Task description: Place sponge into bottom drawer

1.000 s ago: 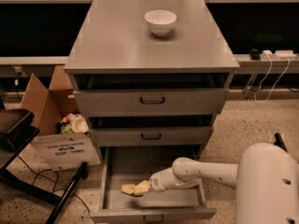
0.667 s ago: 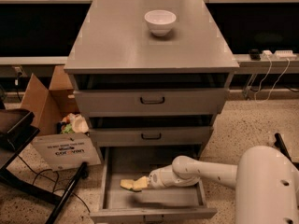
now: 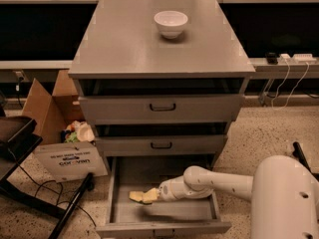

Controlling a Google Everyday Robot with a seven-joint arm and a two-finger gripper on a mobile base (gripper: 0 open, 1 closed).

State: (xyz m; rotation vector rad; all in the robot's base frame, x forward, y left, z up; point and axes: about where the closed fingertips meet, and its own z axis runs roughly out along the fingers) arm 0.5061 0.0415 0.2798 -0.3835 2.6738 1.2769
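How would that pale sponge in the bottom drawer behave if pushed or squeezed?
The sponge is at the pincer in the open bottom drawer. Its uneven, pinched outline suggests soft foam: probably light and squashy. Being low and blocky, it should slide, not roll.

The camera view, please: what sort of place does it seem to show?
Probably a lab or workshop: a grey cabinet on a speckled hard floor, an open cardboard box beside it, a power strip with cables by the wall. The gripper is in the open bottom drawer, at the sponge.
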